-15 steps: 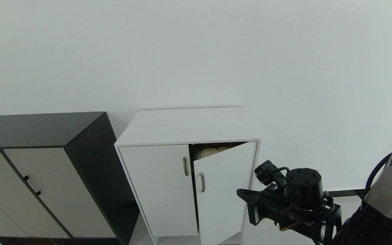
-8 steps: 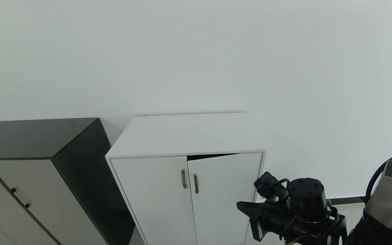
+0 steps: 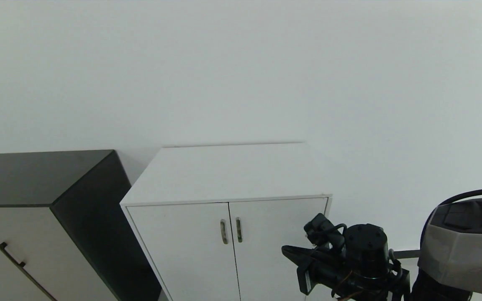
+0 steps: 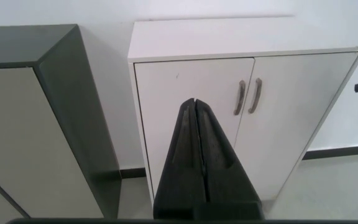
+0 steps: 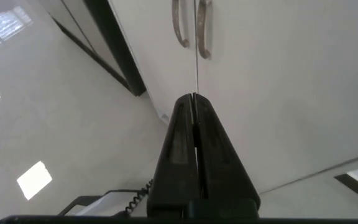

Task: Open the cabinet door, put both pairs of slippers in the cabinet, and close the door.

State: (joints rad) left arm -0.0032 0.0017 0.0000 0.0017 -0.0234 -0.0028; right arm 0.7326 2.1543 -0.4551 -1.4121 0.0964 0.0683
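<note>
- The white cabinet (image 3: 224,173) stands at the lower centre of the head view, its back against a plain pale wall (image 3: 241,62).
- Both of its doors are closed and sit flush with the front. The left door (image 3: 182,251) and the right door (image 3: 278,238) meet at a thin upright seam.
- Two slim metal handles, the left handle (image 3: 223,231) and the right handle (image 3: 238,229), hang upright just beside each other, one on either side of that seam.
- A dark cabinet (image 3: 36,175) with pale door fronts fills the lower left of the head view, just beside the white cabinet with a narrow gap between them.
- The right hand (image 3: 286,250) is at the lower right of the head view, in front of the right door's lower part, with its tip aimed toward the seam.
- In the right wrist view the right hand (image 5: 194,98) has its fingers pressed together with nothing between them, and its tip lines up with the door seam below the two handles. Whether the tip touches the door cannot be told.
- In the left wrist view the left hand (image 4: 195,102) also has its fingers pressed together and holds nothing. It is well apart from the cabinet and points at the left door.
- A glossy pale floor (image 5: 42,124) lies under the cabinets.
</note>
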